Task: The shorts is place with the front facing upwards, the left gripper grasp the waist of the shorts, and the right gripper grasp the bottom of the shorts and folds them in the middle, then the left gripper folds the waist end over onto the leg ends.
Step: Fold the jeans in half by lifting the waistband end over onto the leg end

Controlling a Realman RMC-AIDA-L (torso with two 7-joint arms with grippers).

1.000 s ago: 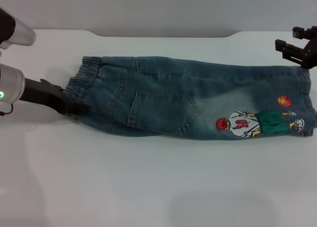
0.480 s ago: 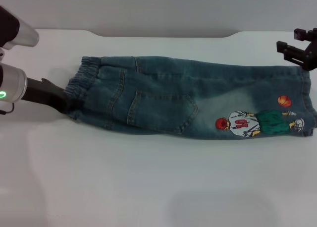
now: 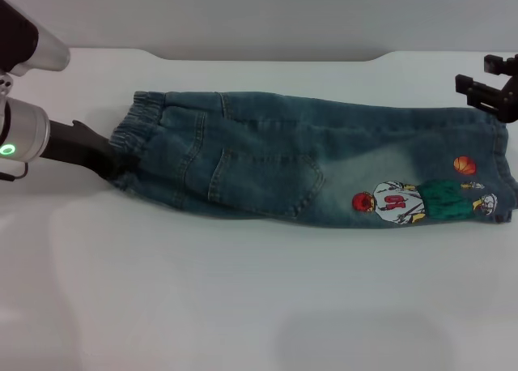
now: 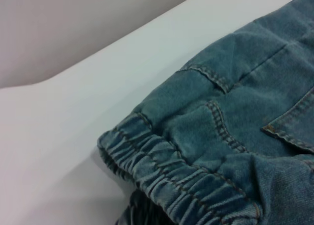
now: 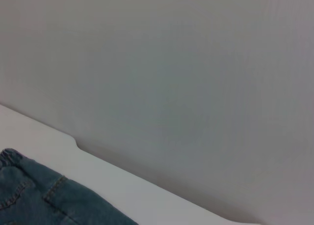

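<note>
The blue denim shorts [image 3: 267, 172] lie folded lengthwise on the white table [image 3: 243, 306], pocket side up. The ruffled waist [image 3: 133, 132] points left, and the leg ends [image 3: 506, 172] with the cartoon prints [image 3: 421, 201] point right. My left gripper [image 3: 112, 162], on the green-lit arm, is at the waist's near corner, shut on the fabric. The left wrist view shows the waist [image 4: 167, 171] close up, its edge slightly raised off the table. My right gripper [image 3: 479, 78] hovers open just beyond the far right corner of the hems, holding nothing.
The table's far edge meets a grey wall [image 3: 267, 14] right behind the shorts. The right wrist view shows mostly that wall [image 5: 171, 87] and a corner of the shorts [image 5: 39, 195]. Bare table stretches in front of the shorts.
My left gripper has shifted a little up and to the right, taking the waist corner with it. The right gripper has drifted slightly right and down.
</note>
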